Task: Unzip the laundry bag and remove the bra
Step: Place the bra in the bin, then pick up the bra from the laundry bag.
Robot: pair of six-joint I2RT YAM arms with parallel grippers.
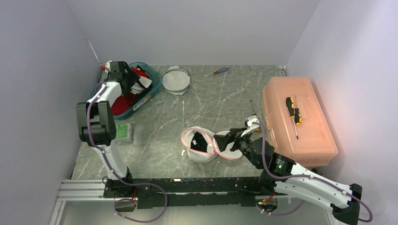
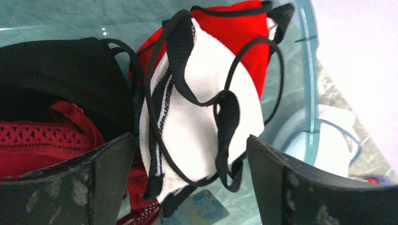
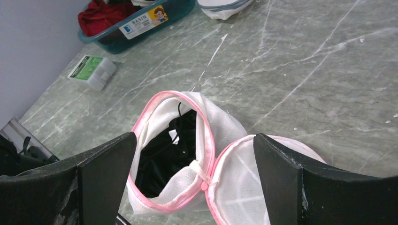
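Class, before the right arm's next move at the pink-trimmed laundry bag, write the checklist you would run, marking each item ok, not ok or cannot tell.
1. The laundry bag is unzipped, lid folded aside: ok.
2. The right gripper is open above the bag's mouth: ok.
3. The bag is emptied: not ok, a black garment lies inside.
4. That garment is a bra: cannot tell.
5. The left gripper is open over the basin, gripping nothing: ok.
6. The red and white bra rests in the basin: ok.

Table [image 1: 220, 98] bears laundry bag [image 1: 202, 155], basin [image 1: 155, 86], probably toolbox [image 1: 307, 138].
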